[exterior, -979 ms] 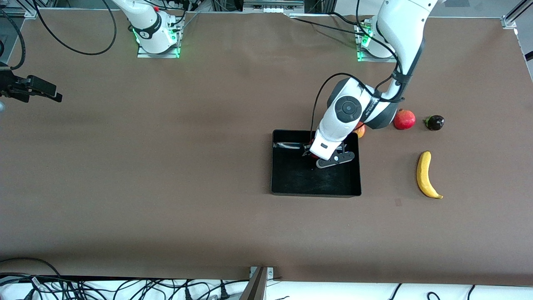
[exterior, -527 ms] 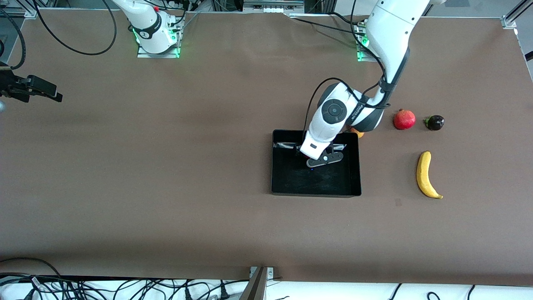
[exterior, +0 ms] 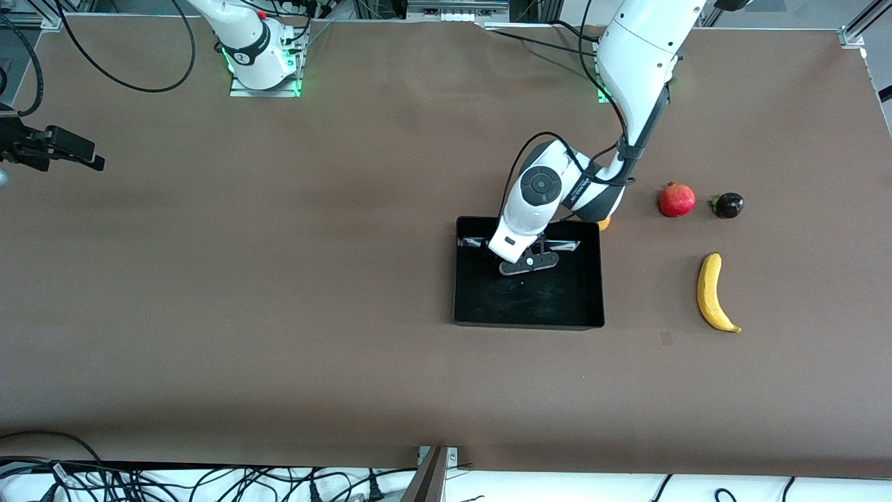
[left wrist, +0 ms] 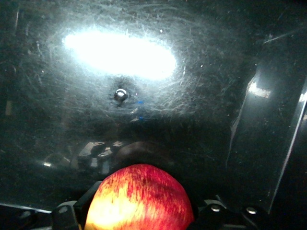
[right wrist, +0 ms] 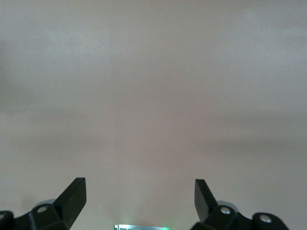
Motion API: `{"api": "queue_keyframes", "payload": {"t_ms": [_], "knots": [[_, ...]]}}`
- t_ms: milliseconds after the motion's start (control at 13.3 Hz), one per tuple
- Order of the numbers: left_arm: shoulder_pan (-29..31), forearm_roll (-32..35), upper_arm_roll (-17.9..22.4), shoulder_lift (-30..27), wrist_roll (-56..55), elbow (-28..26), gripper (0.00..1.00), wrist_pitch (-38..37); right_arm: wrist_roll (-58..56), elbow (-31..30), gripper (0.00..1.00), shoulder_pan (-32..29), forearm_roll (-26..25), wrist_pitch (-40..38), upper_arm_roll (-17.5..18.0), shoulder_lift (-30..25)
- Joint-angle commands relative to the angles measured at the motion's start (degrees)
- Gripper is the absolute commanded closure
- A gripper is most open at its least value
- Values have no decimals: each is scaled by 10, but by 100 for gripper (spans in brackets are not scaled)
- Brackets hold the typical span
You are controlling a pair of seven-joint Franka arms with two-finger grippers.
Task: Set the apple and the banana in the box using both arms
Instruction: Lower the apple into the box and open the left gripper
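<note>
red-yellow apple (left wrist: 141,199) held over black box (exterior: 463,307), yellow banana (exterior: 712,292) on table near box

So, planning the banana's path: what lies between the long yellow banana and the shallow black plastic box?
Nothing: in the front view only bare brown tabletop separates the long yellow banana from the shallow black plastic box.

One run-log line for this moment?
left claw: holds apple over box | right claw: open, waiting | banana: on table
</note>
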Motion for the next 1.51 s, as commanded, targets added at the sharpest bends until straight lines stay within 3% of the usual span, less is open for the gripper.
{"api": "queue_keyframes", "payload": {"t_ms": [0,75,151,226,301,603,829,1130,1432], "knots": [[-6,14,6,17,-14,14,99,13,-2,8,0,2,-1,-8,0,-1],[-6,15,7,18,-13,19,92,12,-2,8,0,2,0,-8,0,-2],[-6,15,9,19,-11,25,66,12,-2,8,0,2,0,-8,0,-1],[-5,14,9,20,-11,28,26,12,-2,8,0,2,0,-8,0,-1],[-5,14,9,22,-14,33,0,11,-2,8,0,2,0,-8,0,-1],[-4,12,11,17,-14,40,0,4,-2,8,0,2,1,-7,-1,1],[-1,10,14,5,-14,83,0,-66,-2,8,0,2,1,-7,-1,1],[5,8,14,-47,-12,86,0,-140,-2,8,0,2,1,-7,-1,1],[75,15,4,-105,43,100,0,-239,-2,8,0,2,1,-7,0,2]]}}
